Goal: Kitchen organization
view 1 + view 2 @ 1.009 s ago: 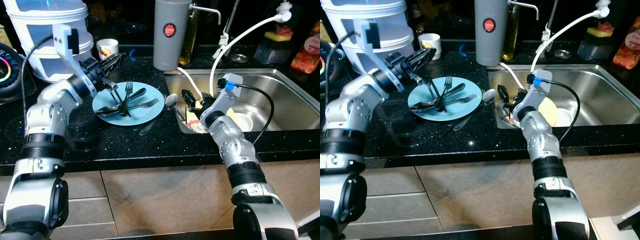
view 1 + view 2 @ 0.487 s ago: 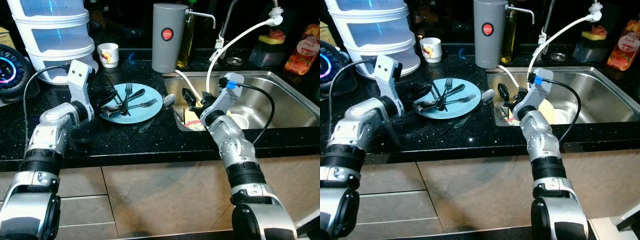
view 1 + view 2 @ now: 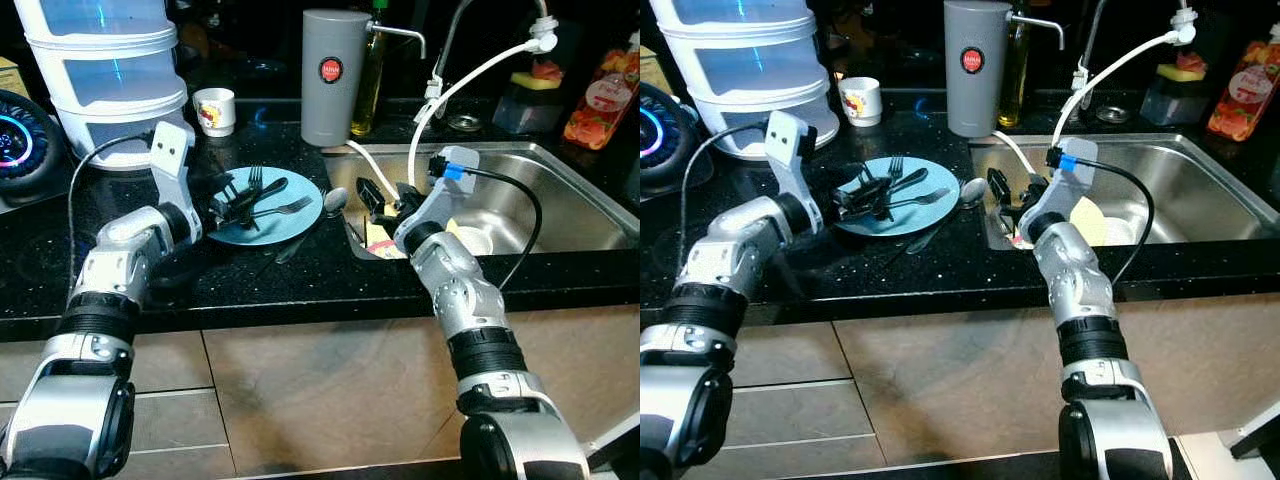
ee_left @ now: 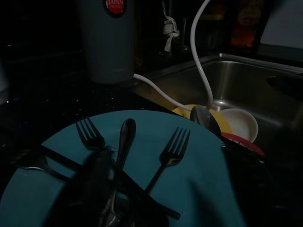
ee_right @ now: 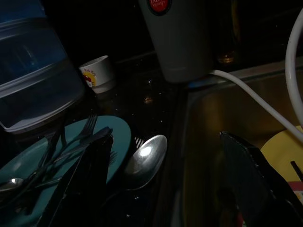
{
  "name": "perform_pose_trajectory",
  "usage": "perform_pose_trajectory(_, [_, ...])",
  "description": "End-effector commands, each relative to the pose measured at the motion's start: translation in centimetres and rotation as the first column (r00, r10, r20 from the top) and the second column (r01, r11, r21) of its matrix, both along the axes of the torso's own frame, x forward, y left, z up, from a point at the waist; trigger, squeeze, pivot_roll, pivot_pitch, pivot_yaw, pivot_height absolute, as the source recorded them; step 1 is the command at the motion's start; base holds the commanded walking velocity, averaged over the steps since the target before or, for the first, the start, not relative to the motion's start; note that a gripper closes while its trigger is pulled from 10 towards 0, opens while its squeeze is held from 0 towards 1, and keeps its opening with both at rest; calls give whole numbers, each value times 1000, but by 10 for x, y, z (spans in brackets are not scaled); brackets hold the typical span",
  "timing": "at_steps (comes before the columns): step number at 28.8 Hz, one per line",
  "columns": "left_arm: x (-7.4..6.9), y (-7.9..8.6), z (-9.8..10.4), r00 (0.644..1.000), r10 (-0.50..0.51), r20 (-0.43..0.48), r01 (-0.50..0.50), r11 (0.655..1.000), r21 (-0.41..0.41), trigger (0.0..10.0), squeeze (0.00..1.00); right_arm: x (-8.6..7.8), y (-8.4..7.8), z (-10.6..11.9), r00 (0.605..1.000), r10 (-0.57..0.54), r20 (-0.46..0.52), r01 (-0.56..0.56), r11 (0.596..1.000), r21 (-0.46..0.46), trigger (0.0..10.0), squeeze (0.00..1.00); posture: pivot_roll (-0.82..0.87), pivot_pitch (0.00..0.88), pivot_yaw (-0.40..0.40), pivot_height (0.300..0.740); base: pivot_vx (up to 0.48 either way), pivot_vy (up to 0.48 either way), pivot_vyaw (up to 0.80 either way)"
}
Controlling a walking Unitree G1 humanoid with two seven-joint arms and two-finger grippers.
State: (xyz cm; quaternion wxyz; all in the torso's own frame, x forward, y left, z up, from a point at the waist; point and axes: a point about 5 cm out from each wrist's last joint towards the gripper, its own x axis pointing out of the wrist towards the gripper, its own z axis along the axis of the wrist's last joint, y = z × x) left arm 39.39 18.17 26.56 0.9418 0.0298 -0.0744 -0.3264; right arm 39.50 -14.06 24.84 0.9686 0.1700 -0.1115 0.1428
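Left eye: blue plate (image 3: 262, 215) sits on the black counter (image 3: 250, 275), left of the sink (image 3: 560, 190). Forks (image 3: 283, 208) and a dark spoon lie crossed on the plate. Left gripper (image 3: 232, 200) is over the plate's left edge, fingers in among the cutlery; cannot tell whether it grips anything. A steel spoon (image 3: 334, 203) lies on the counter just right of the plate. Right gripper (image 3: 385, 197) hovers at the sink's left rim, jaws spread, nothing between them. Grey canister (image 3: 328, 75) stands behind the plate, small cup (image 3: 214, 109) behind and left of it.

Right eye: same layout. A white hose (image 3: 1110, 75) arcs over the sink. Yellow dish (image 3: 1087, 217) lies in the sink, right of the right gripper.

Left wrist: dark. Plate fills the foreground with two forks (image 4: 170, 153) and a dark spoon (image 4: 124, 142) on it; finger (image 4: 92, 189) blurred over the cutlery.

Right wrist: dark. Two fingers (image 5: 87, 170) wide apart, steel spoon beyond them beside the plate.
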Motion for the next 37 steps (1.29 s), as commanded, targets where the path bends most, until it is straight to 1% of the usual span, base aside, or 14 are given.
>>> perform_pose_trajectory(1, [2,-9,2,999,-32,11,31,999,27,10000,1000,-2,-1,0,1000,-3,0,3,1000,-3,10000,0,73,90,-10,740,0,0,0])
perform_pose_trajectory(2, [2,-9,2,999,-32,11,31,999,27,10000,1000,-2,-1,0,1000,-3,0,3,1000,-3,10000,0,73,90,-10,740,0,0,0])
perform_pose_trajectory(3, [0,-12,-2,995,-96,-11,96,995,37,10000,102,-2,-2,-2,1000,-5,-4,4,1000,-4,10000,0,73,90,-10,740,0,0,0])
perform_pose_trajectory(4, [0,-12,-3,993,-115,-16,116,992,45,10000,0,-2,-2,-2,1000,-5,-5,5,1000,-4,10000,0,74,96,-13,740,0,0,0])
perform_pose_trajectory(7, [1,-10,-5,993,-118,-28,120,990,78,10000,0,-2,-2,-2,1000,-5,-7,5,1000,-5,10000,0,74,96,-13,740,0,0,0])
perform_pose_trajectory(11, [3,-6,-4,994,-105,-35,108,990,92,10000,0,-3,-2,-2,1000,-5,-8,5,1000,-6,10000,0,75,108,-10,740,0,0,0])
perform_pose_trajectory(13, [5,0,-4,992,-111,-63,118,984,130,10000,0,-3,-2,-3,1000,-4,-10,4,1000,-6,10000,0,72,118,-4,740,0,0,0])
perform_pose_trajectory(14, [5,0,-4,992,-111,-63,118,984,130,10000,0,-3,-2,-3,1000,-4,-10,4,1000,-6,10000,0,72,118,-4,740,0,0,0])
perform_pose_trajectory(16, [6,3,-5,993,-98,-73,110,977,181,10000,0,-4,-3,-3,1000,-4,-11,4,1000,-7,10000,0,71,122,-2,740,0,0,0])
perform_pose_trajectory(17, [6,3,-5,993,-98,-73,110,977,181,10000,0,-4,-3,-3,1000,-4,-11,4,1000,-7,10000,0,71,122,-2,740,0,0,0])
perform_pose_trajectory(21, [8,14,-2,999,-11,-47,23,959,284,10000,0,-6,-4,-5,1000,-6,-18,6,1000,-12,10000,0,69,149,3,740,0,0,0])
perform_pose_trajectory(26, [9,16,-2,998,-23,-59,40,954,297,10000,0,-8,-5,-7,1000,-5,-24,5,1000,-15,10000,0,70,163,2,740,0,0,0])
perform_pose_trajectory(29, [8,16,-5,995,-51,-85,79,929,362,10000,0,-9,-4,-8,1000,-2,-28,2,1000,-16,10000,0,69,177,4,740,0,0,0])
perform_pose_trajectory(37, [7,20,-10,991,-40,-130,102,851,514,10000,0,-12,-4,-10,999,1,-45,-2,1000,-12,10000,0,75,211,9,740,0,0,0])
